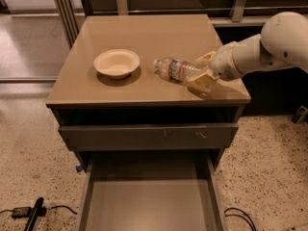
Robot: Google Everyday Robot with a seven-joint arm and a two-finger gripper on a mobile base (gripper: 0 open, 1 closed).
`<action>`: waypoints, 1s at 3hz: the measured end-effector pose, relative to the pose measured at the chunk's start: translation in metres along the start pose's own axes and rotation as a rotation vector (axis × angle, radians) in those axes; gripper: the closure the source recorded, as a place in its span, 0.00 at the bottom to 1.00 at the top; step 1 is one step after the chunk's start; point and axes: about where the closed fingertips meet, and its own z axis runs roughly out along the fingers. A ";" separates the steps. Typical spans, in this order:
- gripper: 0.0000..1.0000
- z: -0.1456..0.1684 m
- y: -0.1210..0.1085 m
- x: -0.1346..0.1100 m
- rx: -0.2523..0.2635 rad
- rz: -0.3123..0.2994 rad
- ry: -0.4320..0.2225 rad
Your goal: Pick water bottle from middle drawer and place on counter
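Note:
The water bottle (pixel 174 70) lies on its side low over the right part of the counter (pixel 144 32), white cap pointing left toward the bowl. My gripper (pixel 202 71) comes in from the right on a white arm and is opening at the bottle's base end, one finger above and one below. I cannot tell whether the bottle touches the counter top. The middle drawer (pixel 149 201) is pulled out below, with its flat bottom bare.
A cream bowl (pixel 117 62) stands on the counter left of the bottle. A shut grey drawer front (pixel 149 136) sits above the open drawer. A black cable and plug (pixel 29 211) lie on the speckled floor at the left. A cable (pixel 238 215) lies at the right.

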 end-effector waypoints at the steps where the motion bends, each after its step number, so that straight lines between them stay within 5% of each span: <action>1: 0.36 0.000 0.000 0.000 0.000 0.000 0.000; 2: 0.13 0.000 0.000 0.000 0.000 0.000 0.000; 3: 0.00 0.000 0.000 0.000 0.000 0.000 0.000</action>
